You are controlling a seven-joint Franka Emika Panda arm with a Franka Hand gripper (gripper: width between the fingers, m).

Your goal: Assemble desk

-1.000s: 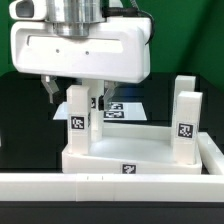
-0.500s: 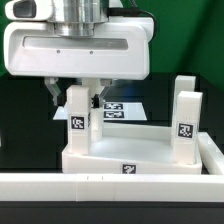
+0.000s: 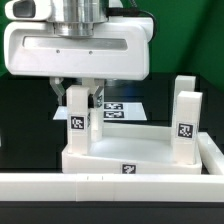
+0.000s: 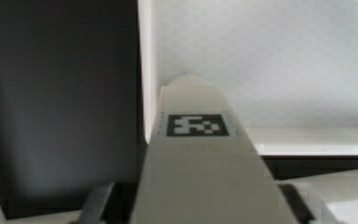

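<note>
Gripper [image 3: 82, 97] clamped narrow square upright leg [image 3: 77, 118] standing in the desk top's [image 3: 130, 152] corner at the exterior view's left, second leg [image 3: 187, 122] upright opposite, on black counter [image 3: 25, 115].

The bench [image 3: 20, 125] is a matte black surface, dark and bare toward the exterior view's left. A long white rail wall [image 3: 110, 187] runs along its near edge, brightly and evenly lit. Far behind lies the flat white marker board [image 3: 125, 108] with black square tags, beyond which the backdrop [image 3: 185, 40] is dim and dark green.
</note>
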